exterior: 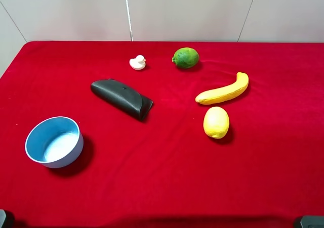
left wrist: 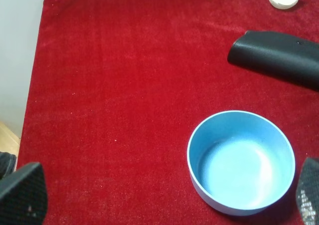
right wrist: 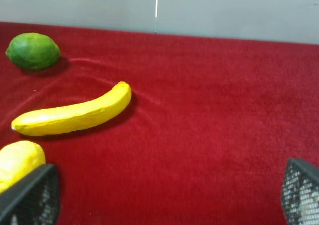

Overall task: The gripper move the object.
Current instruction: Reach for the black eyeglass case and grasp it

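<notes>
The object, a matte black glasses-case-like pouch [exterior: 121,98], lies flat on the red cloth left of centre, one end pointing back left. Its end also shows in the left wrist view [left wrist: 279,58]. My left gripper [left wrist: 164,197] is open and empty, fingers [left wrist: 22,195] wide apart, raised at the near left, short of the blue bowl and well away from the pouch. My right gripper [right wrist: 165,195] is open and empty at the near right, fingers [right wrist: 301,192] wide apart, facing the banana. In the exterior high view only dark corners of the arms show at the bottom edge.
A blue bowl [exterior: 54,141] stands near left, in front of the pouch. A white toy duck [exterior: 137,62] and a green lime [exterior: 186,57] sit at the back. A yellow banana [exterior: 224,90] and a lemon [exterior: 216,122] lie to the right.
</notes>
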You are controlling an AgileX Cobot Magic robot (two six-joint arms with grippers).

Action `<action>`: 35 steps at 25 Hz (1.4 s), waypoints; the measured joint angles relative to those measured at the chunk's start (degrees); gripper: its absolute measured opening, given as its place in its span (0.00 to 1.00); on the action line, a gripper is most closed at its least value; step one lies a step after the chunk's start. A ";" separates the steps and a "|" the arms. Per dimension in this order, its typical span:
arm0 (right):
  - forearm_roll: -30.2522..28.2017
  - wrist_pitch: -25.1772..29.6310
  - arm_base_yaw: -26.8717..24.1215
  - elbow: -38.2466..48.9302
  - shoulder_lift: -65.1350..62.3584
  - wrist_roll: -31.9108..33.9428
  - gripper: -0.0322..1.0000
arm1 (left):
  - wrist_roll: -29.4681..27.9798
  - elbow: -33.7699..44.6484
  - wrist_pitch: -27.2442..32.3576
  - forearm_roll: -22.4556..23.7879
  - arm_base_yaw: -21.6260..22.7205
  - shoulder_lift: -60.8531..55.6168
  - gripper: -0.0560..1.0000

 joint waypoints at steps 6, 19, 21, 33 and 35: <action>0.00 0.00 0.00 0.00 0.00 0.00 0.70 | 0.00 0.00 0.00 0.00 0.00 0.00 0.99; 0.00 0.00 0.00 0.00 0.00 0.00 0.70 | 0.00 0.00 0.00 0.00 0.00 0.00 0.99; 0.00 0.00 0.00 0.00 0.00 0.00 0.70 | 0.00 0.00 0.00 0.00 0.00 0.00 0.99; 0.00 0.00 0.00 0.00 0.00 0.00 0.70 | 0.00 0.00 0.00 0.00 0.00 0.00 0.99; 0.00 0.00 0.00 0.00 0.00 0.00 0.70 | 0.00 0.00 0.00 0.00 0.00 0.00 0.99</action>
